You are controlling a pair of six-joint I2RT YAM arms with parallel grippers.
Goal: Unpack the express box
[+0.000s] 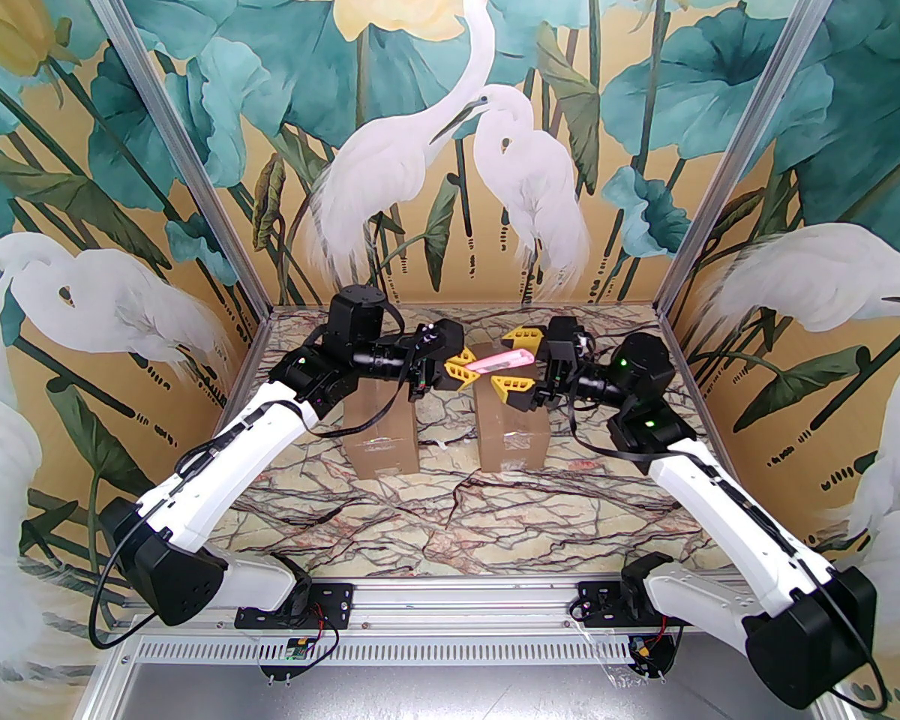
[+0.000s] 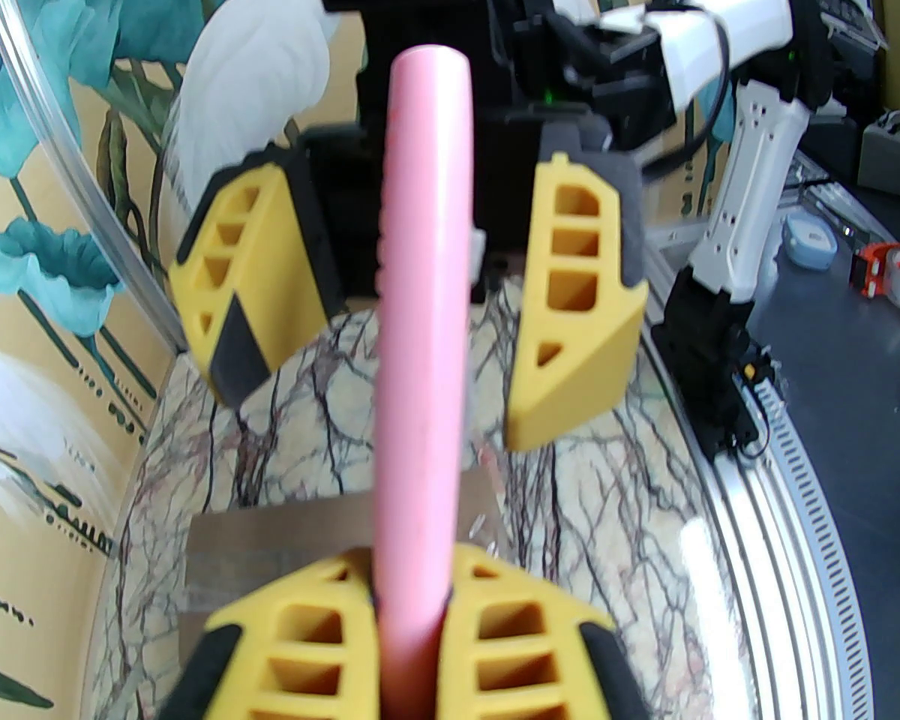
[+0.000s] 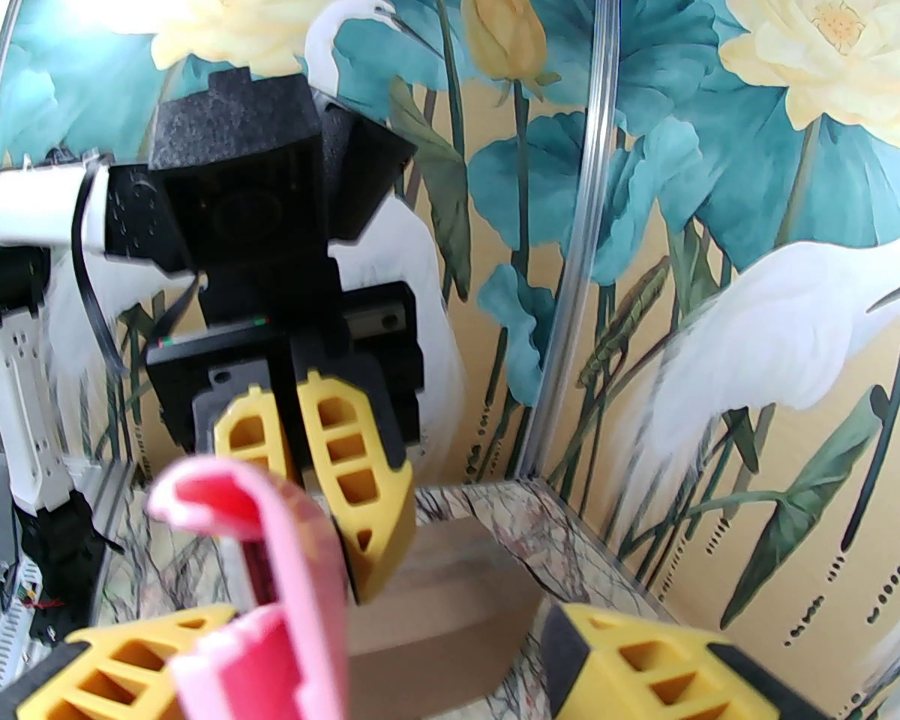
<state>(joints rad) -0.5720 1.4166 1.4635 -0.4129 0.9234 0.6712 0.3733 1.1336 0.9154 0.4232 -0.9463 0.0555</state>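
Clamps left pincer (image 1: pixel 461 373) on pink cutter (image 1: pixel 499 361); holds right pincer (image 1: pixel 515 363) apart astride cutter's tip. From above, reveals two express boxes (image 1: pixel 382 432) on bench (image 1: pixel 450 507) under cutter; from right wrist, cutter's red groove.

Left pincer (image 1: pixel 466 372) clamped, right pincer (image 1: pixel 504 364) spread, apparently facing head-on.

The marble-veined tabletop (image 1: pixel 450 507) is walled on three sides by a mural of white egrets (image 1: pixel 525 169), teal lotus leaves and pale yellow blooms. An aluminium post (image 1: pixel 182 139) rises from each of its far corners. A silver rail (image 1: pixel 457 595) runs along its near edge. Past that edge, a grey bench (image 2: pixel 832 372) carries an orange tape dispenser (image 2: pixel 889 271) and a small pale-blue case (image 2: pixel 808 241).
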